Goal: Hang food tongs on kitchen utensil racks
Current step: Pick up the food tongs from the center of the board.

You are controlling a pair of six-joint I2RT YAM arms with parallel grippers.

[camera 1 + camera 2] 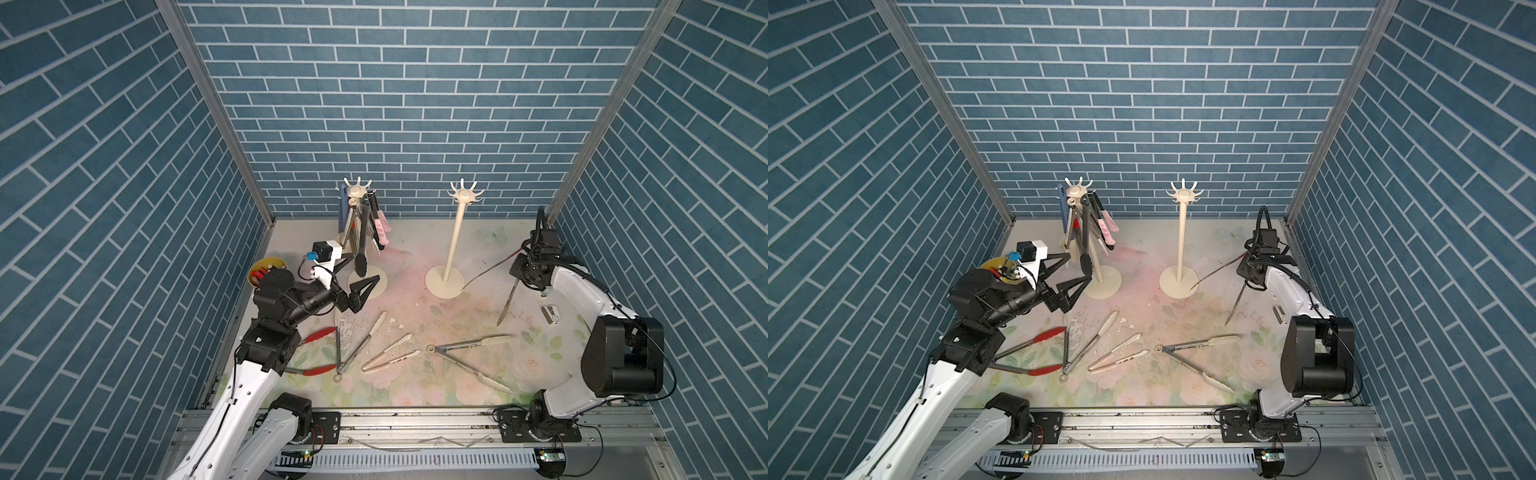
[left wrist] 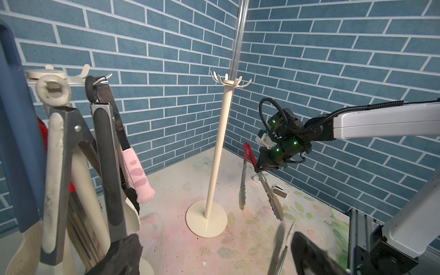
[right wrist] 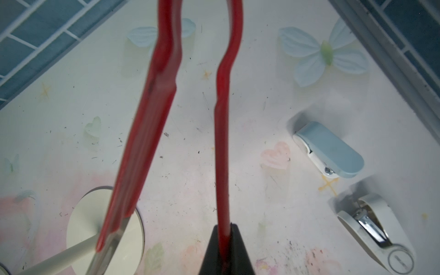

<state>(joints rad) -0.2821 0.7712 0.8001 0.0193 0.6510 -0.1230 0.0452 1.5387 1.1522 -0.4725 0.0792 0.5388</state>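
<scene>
Blue brick-pattern wall panels [image 1: 415, 104] on three sides, bare aluminium corner posts [image 1: 219, 112], pale floral-printed table mat [image 1: 407, 249] scuffed and speckled, even light.

No legible writing anywhere
The round mark on the white clipper [image 3: 373, 228], far right, is too blurred to read.

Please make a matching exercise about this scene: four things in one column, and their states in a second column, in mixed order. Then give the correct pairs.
Column 1
1. rack with pink tongs
2. other rack
3. red-handled tongs
4. cream-tipped tongs

Column 2
A. lying spread on the table
B. all hooks bare
C. clamped in the jaws of the right gripper
D. several tongs hanging from it

Pairs: 1-D, 2-B, 3-C, 4-A
</scene>
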